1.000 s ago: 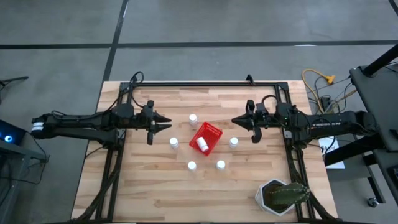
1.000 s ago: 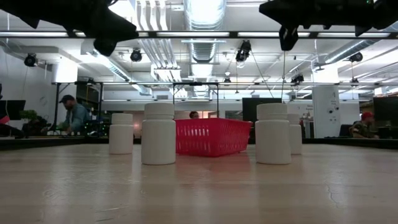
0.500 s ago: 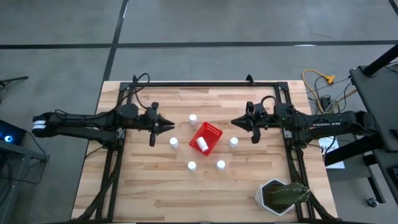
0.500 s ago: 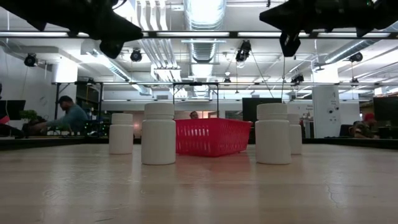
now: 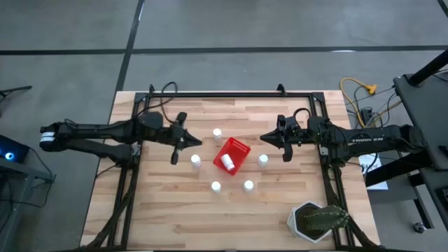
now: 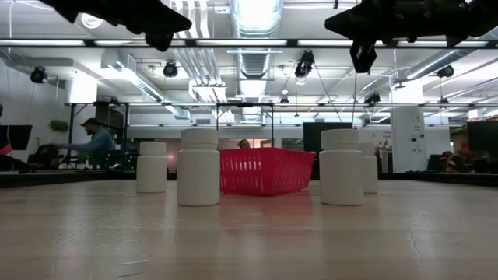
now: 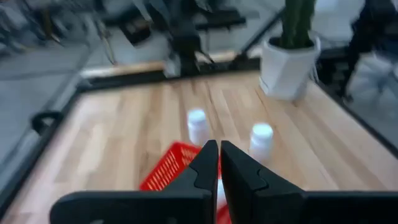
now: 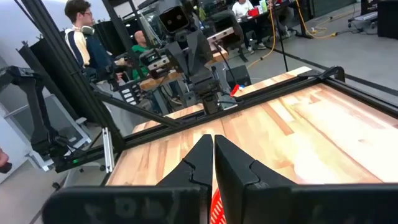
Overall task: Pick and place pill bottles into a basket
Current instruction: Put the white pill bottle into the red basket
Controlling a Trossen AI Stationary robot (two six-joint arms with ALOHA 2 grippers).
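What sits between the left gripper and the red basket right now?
In the high view, one upright pill bottle stands on the table between the shut left gripper and the basket; otherwise bare wood.

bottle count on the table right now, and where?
6 pill bottles, none hidden in the high view: one lying in the red basket at; five standing around it at and.
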